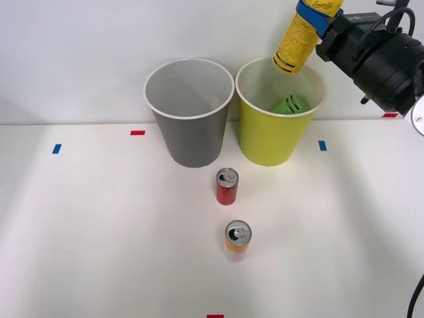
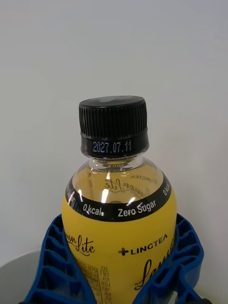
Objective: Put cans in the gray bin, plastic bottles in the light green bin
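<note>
Two cans (image 1: 226, 186) stand in front of the green bin (image 1: 271, 142), not yet sorted. My right gripper (image 1: 317, 14) is clamped on the yellow bottle (image 1: 296, 43), cap-up above this bin, so I judge it drops inside, beside the green bottle (image 1: 291, 105)
</note>
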### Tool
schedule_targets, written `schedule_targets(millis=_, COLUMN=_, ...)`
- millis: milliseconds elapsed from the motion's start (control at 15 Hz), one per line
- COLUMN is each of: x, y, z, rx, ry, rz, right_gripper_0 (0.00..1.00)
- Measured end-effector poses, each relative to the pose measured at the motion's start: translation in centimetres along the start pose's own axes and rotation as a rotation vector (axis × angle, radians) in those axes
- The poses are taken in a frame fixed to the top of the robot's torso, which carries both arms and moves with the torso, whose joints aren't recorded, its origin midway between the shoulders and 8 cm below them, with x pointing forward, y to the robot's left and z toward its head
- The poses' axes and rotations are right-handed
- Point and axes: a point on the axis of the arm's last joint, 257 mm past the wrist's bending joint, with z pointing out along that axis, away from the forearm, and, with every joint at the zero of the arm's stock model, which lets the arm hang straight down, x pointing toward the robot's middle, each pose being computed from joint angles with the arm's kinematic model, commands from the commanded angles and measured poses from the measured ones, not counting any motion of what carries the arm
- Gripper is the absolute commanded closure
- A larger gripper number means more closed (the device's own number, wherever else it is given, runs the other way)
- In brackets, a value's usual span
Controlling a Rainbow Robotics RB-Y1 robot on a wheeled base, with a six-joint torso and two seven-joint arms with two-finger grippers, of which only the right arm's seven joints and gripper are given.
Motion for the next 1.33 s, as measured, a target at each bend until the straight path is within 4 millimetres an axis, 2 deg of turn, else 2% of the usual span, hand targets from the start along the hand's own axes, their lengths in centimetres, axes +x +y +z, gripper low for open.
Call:
schedule_targets(millis=200, x=0.6, y=-0.6, z=0.0, rx=0.005, ry=0.009, rz=0.031, right_gripper_0=1.0)
schedule_targets(millis=267, x=0.7, y=-0.6, z=-0.1, rx=0.003, ry=0.011, rz=0.038, right_gripper_0=0.76)
schedule_targets(millis=333, x=0.8, y=-0.6, z=-0.1, rx=0.0, ry=0.017, rz=0.037, right_gripper_0=0.38)
schedule_targets(millis=400, x=1.0, y=-0.5, z=-0.1, rx=-0.002, ry=0.025, rz=0.033, right_gripper_0=0.06)
schedule_targets(millis=467, x=1.2, y=-0.5, z=-0.2, rx=-0.005, ry=0.033, rz=0.024, right_gripper_0=0.0)
schedule_targets(millis=667, x=2.2, y=0.0, z=-0.2, rx=-0.015, ry=0.055, rz=0.008, right_gripper_0=0.0)
schedule_targets(millis=1000, x=1.9, y=0.6, z=-0.7, rx=-0.03, ry=0.055, rz=-0.049, right_gripper_0=0.0)
schedule_targets(millis=1200, x=1.3, y=2.3, z=-3.6, rx=-0.049, ry=0.03, rz=-0.083, right_gripper_0=0.0)
schedule_targets(millis=1333, x=0.8, y=3.4, z=-6.6, rx=-0.048, ry=-0.001, rz=-0.087, right_gripper_0=0.0)
